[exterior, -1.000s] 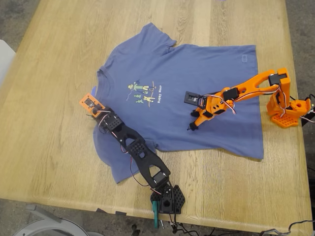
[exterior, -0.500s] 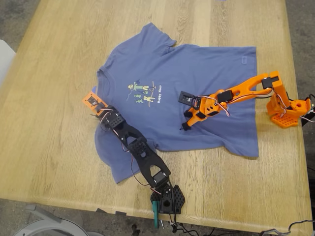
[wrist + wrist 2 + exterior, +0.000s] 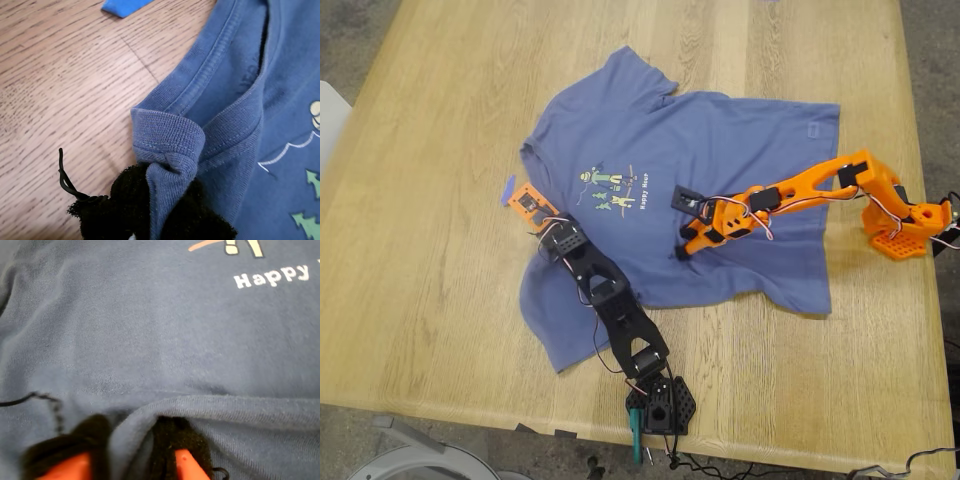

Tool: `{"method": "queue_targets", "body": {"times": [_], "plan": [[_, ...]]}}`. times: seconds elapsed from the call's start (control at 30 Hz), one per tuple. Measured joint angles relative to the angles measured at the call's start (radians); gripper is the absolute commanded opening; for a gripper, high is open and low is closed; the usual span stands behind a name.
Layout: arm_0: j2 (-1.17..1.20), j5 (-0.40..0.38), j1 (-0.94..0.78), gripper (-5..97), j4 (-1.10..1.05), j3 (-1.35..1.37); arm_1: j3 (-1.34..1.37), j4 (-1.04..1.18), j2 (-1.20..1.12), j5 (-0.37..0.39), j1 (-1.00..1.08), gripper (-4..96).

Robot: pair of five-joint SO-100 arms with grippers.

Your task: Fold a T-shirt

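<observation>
My first gripper (image 3: 165, 210), on the black arm (image 3: 610, 305), is clamped on the ribbed collar of the T-shirt (image 3: 720, 170): in the first wrist view a pinch of collar stands up between its dark padded fingers (image 3: 125, 205), folded over on itself. In the exterior view this gripper (image 3: 542, 215) sits at the neck opening, just beside the cartoon print (image 3: 615, 190), with its orange wrist camera mount (image 3: 532, 200) lying partly over bare wood.

My second gripper (image 3: 132, 452), on the orange arm (image 3: 800, 185), is likewise closed on cloth: the second wrist view shows a rolled fold of the T-shirt caught between its orange, black-padded fingers (image 3: 182, 445), with the white lettering "Happy" (image 3: 272, 275) beyond it. In the exterior view this gripper (image 3: 686, 243) meets the fabric on the side of the print away from the collar, near mid-chest.

The T-shirt lies print-up on the wooden table (image 3: 440, 300), one sleeve spread beyond the print and the other passing under the black arm. The hem side is rumpled and drawn toward the print. A small blue scrap (image 3: 507, 188) lies on the wood just outside the collar. Bare table surrounds the shirt on every side. The orange base (image 3: 905, 225) stands off the cloth past the hem; the black base (image 3: 660, 400) is at the table's near edge.
</observation>
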Motion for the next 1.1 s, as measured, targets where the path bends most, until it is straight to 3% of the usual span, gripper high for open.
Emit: {"method": "queue_targets", "body": {"times": [0.33, 1.1], "plan": [[0.081, 0.000, 0.021, 0, -0.037, 0.075, -0.066, 0.100, -0.035, -0.040, 0.009, -0.1], [0.337, 0.000, 0.259, 0, -0.089, 0.238, 0.055, -0.091, 0.078, -0.048, 0.187, -0.1]]}}
